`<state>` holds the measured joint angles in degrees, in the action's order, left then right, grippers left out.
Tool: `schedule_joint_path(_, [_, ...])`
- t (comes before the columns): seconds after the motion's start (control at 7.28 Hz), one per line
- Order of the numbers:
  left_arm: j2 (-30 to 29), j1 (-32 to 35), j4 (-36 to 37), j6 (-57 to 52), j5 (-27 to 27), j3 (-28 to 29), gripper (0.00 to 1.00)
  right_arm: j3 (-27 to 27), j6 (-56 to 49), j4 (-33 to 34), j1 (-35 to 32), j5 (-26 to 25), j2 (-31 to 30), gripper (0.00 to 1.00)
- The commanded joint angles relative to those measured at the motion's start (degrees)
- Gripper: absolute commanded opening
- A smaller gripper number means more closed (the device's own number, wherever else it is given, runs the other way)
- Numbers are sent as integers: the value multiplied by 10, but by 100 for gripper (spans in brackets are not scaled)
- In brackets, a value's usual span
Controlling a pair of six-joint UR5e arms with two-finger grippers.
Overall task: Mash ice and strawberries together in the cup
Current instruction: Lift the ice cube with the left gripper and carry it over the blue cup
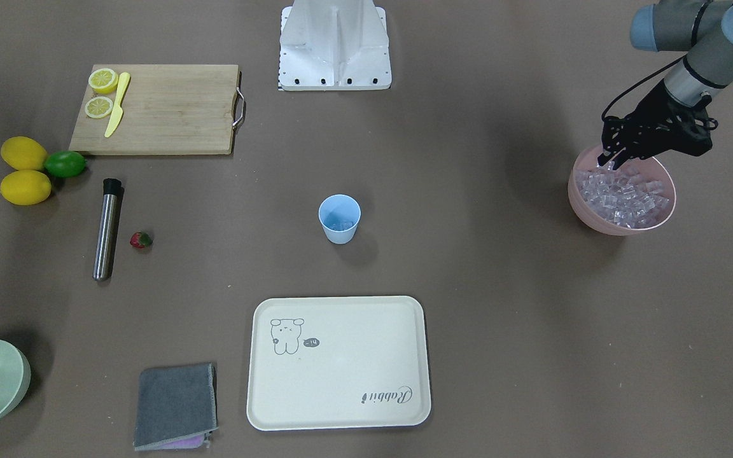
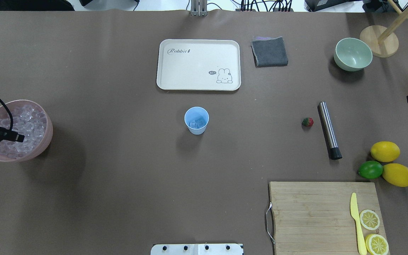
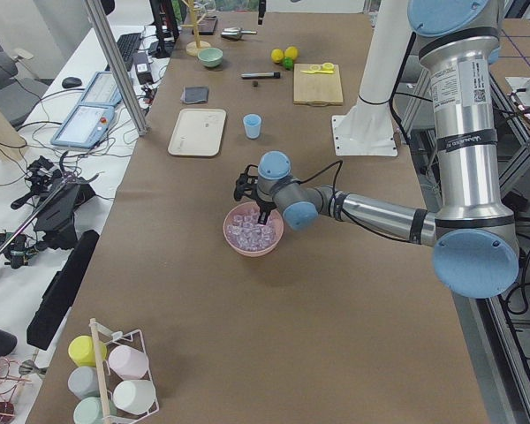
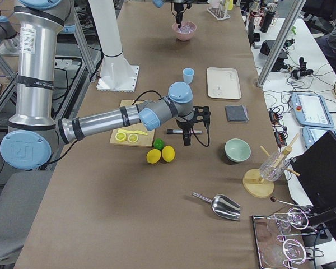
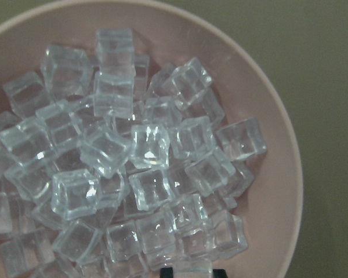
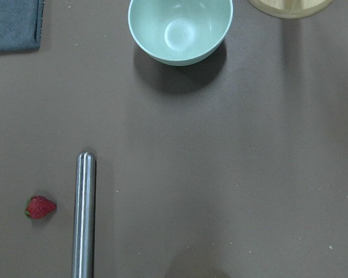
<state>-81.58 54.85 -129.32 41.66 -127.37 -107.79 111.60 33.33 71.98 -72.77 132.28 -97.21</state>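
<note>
The light-blue cup (image 1: 339,219) stands mid-table with a few ice cubes in it; it also shows in the overhead view (image 2: 196,120). The ice (image 5: 145,150) fills a pink bowl (image 1: 621,228) at the table's left end. My left gripper (image 1: 614,160) dips into that bowl; in the left wrist view its fingertips (image 5: 168,271) flank one cube at the bottom edge. The strawberry (image 2: 307,122) lies beside a steel muddler (image 2: 329,130). My right gripper (image 4: 185,134) hangs above the table near the muddler; its fingers do not show in its wrist view.
A cream tray (image 2: 198,64) and a grey cloth (image 2: 269,51) lie beyond the cup. A pale green bowl (image 2: 352,54) stands at the far right. A cutting board (image 2: 317,216) holds lemon halves and a yellow knife. Two lemons and a lime (image 2: 370,169) lie beside it.
</note>
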Motion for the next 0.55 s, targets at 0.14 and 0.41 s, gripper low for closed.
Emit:
schedule_joint_path(0.14, [-120,41,42,45,-53,-2,0,0,0,0,0,0,-1,100])
schedule_joint_path(0.41, [-183,12,43,140,-40,6,0,0,1,0,0,1,-1,100])
